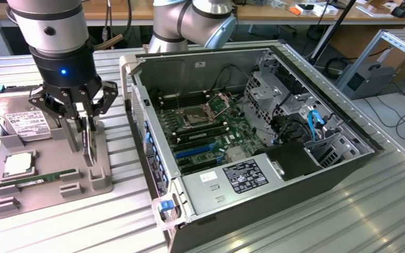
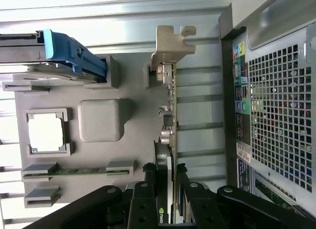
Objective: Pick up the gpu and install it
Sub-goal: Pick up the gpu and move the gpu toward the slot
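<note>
One grey tray (image 1: 83, 191) lies on the metal worktop (image 1: 315, 226), in the lower left of the exterior view. A green RAM stick (image 1: 48, 179) and a square chip (image 1: 18, 164) sit in its near slots. Just behind them the gpu (image 1: 88, 148) hangs with its thin edge down above the tray. The gripper (image 1: 84, 125) points straight down over it. The jaws are clamped on the gpu, one on each flat side. In the wrist view the card runs edge-on between the black fingers (image 2: 145, 199), with its silver end plate (image 2: 173, 41) at the far end. A hard drive (image 1: 27, 124) leans in the tray beside the gripper. An open computer case (image 1: 188, 63) sits in the middle and right, its green board (image 1: 210, 126) facing up.
</note>
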Available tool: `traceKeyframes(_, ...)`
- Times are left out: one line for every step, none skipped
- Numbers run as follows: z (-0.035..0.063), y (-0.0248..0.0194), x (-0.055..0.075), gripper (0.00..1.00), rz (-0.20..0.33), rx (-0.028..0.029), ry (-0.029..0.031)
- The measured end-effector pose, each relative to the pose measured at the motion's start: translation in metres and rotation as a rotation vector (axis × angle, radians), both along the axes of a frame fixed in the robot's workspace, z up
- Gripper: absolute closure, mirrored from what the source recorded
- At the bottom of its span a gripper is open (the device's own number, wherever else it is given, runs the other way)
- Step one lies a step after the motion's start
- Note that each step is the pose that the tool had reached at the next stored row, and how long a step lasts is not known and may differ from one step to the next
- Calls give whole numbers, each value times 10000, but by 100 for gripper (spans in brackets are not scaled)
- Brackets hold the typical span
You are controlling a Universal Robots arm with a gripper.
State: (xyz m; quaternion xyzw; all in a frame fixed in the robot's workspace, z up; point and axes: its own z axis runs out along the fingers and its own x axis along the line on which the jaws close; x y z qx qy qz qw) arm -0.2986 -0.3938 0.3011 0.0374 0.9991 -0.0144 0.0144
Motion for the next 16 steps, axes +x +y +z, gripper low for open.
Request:
traceKeyframes(5,0,0,73,0,1,-1)
traceKeyframes(16,0,0,73,0,0,0)
traceKeyframes(24,0,0,73,0,0,0)
traceKeyframes(30,0,0,73,0,0,0)
traceKeyframes(36,0,0,73,0,0,0)
traceKeyframes(39,0,0,73,0,0,0)
traceKeyframes(43,0,0,73,0,0,0)
traceKeyframes(46,0,0,73,0,1,0)
traceKeyframes(54,0,0,73,0,0,0)
traceKeyframes(60,0,0,73,0,1,0)
traceKeyframes(67,0,0,73,0,1,0)
traceKeyframes(71,0,0,73,0,0,0)
traceKeyframes(74,0,0,73,0,0,0)
traceKeyframes(79,0,0,73,0,1,0)
traceKeyframes(86,0,0,73,0,0,0)
traceKeyframes(92,0,0,73,0,0,0)
